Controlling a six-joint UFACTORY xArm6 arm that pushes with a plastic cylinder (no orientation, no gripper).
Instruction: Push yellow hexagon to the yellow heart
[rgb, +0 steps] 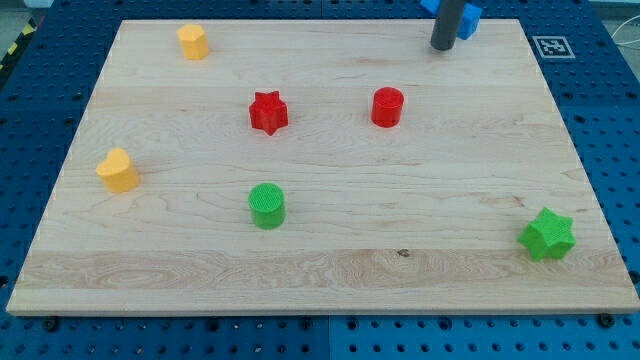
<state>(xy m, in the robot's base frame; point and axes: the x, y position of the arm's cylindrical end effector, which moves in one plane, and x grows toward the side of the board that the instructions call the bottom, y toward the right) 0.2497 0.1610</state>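
Where the pale wooden table (330, 265) meets the view's top edge, dark rod's tip (441, 47) set down, right of centre, touching no block on its near side; blue block (466, 18) just behind it, shape not made out. No jaws on this tool, a plain rod only. Yellow plastic hexagon (193, 42) near the top left corner, well apart from the tip, far to its left. Yellow plastic heart (118, 170) near the left edge, below the hexagon. Between: red star (268, 112), red cylinder (387, 107), green cylinder (267, 206). Green star (547, 235) at bottom right.
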